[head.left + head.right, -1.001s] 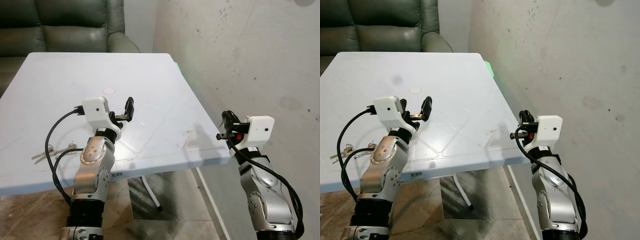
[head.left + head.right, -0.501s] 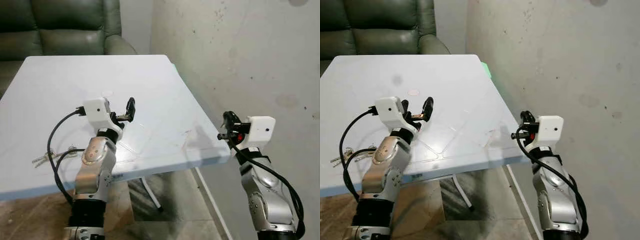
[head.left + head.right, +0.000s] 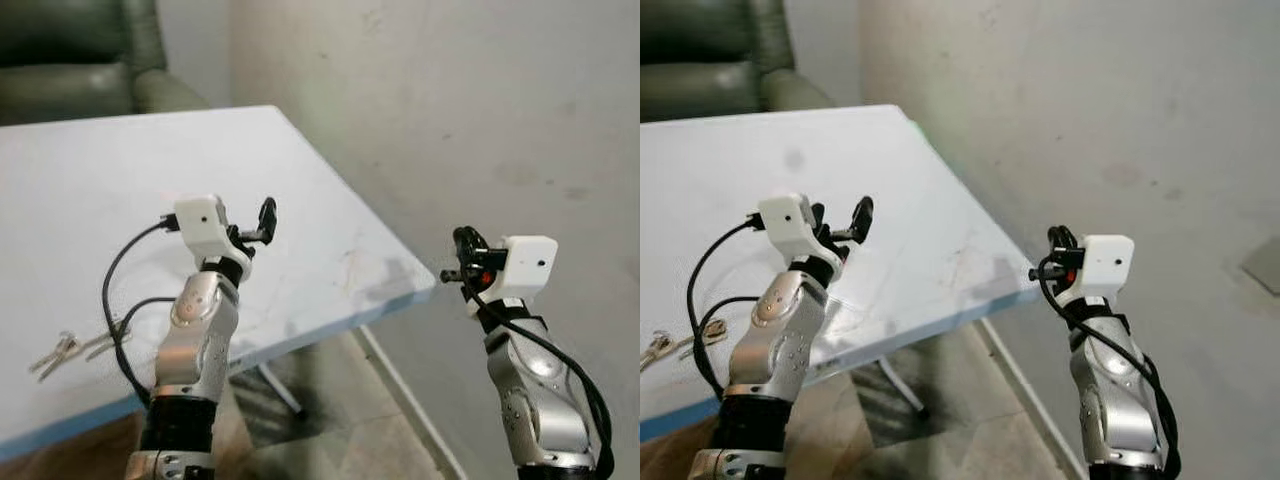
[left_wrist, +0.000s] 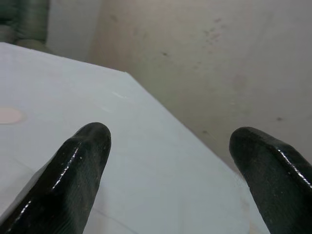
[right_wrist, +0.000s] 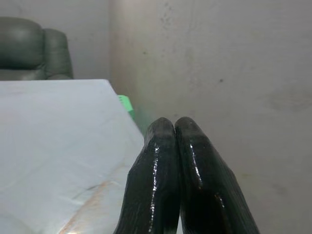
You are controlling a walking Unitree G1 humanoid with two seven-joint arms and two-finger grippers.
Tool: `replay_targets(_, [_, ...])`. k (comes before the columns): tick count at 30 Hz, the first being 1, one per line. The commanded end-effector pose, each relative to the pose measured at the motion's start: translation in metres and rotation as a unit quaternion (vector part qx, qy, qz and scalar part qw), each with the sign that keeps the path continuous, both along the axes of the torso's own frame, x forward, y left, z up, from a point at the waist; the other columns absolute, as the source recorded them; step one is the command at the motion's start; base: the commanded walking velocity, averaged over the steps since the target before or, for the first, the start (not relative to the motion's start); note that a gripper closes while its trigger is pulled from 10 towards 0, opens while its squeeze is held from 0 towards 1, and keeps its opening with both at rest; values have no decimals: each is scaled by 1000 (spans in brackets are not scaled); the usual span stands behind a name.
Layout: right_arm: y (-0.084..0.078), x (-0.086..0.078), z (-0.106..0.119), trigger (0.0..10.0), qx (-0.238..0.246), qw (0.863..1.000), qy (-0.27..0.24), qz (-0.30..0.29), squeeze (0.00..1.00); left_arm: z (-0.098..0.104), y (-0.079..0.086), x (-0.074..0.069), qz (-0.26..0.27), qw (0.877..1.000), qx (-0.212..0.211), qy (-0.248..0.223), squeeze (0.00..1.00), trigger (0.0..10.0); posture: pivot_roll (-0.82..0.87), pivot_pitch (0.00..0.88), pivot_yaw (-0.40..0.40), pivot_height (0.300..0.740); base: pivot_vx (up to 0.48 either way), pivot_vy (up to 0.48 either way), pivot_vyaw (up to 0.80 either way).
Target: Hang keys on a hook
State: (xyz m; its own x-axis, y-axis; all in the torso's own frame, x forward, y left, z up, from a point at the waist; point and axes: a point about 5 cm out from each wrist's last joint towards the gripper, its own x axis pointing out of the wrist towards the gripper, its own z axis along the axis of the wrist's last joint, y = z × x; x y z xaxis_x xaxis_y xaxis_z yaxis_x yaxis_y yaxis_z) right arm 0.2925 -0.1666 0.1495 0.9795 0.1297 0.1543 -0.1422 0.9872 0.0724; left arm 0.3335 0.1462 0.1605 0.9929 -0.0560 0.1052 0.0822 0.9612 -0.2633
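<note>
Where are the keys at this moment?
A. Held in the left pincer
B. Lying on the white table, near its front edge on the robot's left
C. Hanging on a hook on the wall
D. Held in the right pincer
B. The keys lie flat on the white table close to its front edge, while the left pincer is open and empty and the right pincer is shut on nothing.

Both arms: silver metal segments, black collar at lower joint. Left gripper (image 3: pixel 258 226): two long glossy black fingers (image 4: pixel 78 170), rounded tips. Right gripper (image 3: pixel 1054 252): same black fingers (image 5: pixel 156 180). White boxy camera housing (image 3: pixel 198 224) on each wrist. Black cables (image 3: pixel 112 300) looped beside arms. Small red part (image 3: pixel 486 279) near right wrist.
</note>
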Motion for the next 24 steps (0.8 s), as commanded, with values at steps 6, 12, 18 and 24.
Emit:
replay_targets(6, [-8, 1, 6, 10000, -4, 1000, -9, -10, 0, 2, -14, 3, -20, 1000, 4, 0, 0, 10000, 114, 0, -65, 740, 0, 0, -690])
replay_targets(12, [-8, 1, 5, 10000, -4, 1000, -10, -12, 0, 2, -14, 4, -24, 1000, 9, 0, 0, 10000, 113, 0, -61, 740, 0, 0, -690])
replay_targets(18, [-6, 1, 5, 10000, -2, 1000, -10, -14, 0, 4, -14, 6, -28, 999, 22, -5, 0, 10000, 114, 0, -53, 740, 0, 0, -688])
replay_targets(24, [-5, 1, 4, 10000, 0, 1000, -10, -13, 0, 4, -15, 6, -30, 999, 31, -8, 0, 10000, 116, 0, -53, 740, 0, 0, -690])
